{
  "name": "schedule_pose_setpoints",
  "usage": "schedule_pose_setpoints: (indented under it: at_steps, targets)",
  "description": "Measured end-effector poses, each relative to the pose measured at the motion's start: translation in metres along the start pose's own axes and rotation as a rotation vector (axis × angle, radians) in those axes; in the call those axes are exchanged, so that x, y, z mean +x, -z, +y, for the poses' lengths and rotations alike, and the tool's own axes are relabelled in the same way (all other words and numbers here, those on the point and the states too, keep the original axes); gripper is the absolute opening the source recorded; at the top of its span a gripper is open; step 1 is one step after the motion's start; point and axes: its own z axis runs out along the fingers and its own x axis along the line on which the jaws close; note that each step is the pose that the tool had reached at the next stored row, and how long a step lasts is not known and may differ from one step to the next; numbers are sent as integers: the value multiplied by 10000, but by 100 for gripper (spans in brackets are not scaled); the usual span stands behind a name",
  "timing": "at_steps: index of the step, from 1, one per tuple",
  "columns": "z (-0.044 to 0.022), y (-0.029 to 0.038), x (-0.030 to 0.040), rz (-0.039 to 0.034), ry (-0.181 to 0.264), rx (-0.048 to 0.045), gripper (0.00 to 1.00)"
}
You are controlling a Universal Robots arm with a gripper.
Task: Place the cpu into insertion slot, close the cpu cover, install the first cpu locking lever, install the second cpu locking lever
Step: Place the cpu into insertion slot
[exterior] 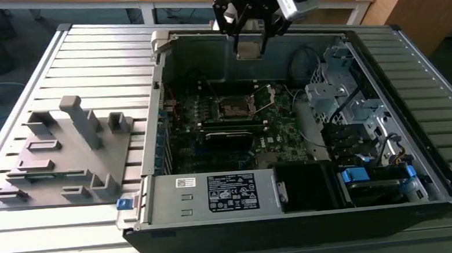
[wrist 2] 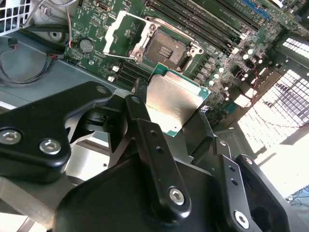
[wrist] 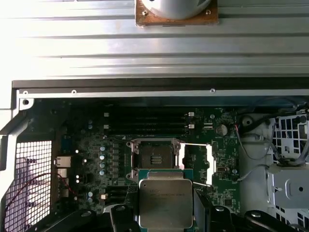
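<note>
Your gripper (exterior: 249, 43) is clamped on the cpu (wrist 2: 170, 102) by its edges, up over the rim of the open case (exterior: 309, 226); the insertion slot (wrist: 154, 159) lies bare and well apart from the chip; the cpu cover (wrist: 199, 162) stands swung open beside it. Risks, as I judge them: a tilted or rotated chip could bend socket pins; the thin edge grip may slip.

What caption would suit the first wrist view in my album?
Hand gripping the cpu, the insertion slot beyond it bare, its cpu cover swung open.
</note>
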Motion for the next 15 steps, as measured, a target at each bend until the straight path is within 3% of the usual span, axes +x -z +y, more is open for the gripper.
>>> schedule_pose_setpoints:
  at_steps: [15]
  targets:
    - [-3,-30,-1,-1,0,0,54]
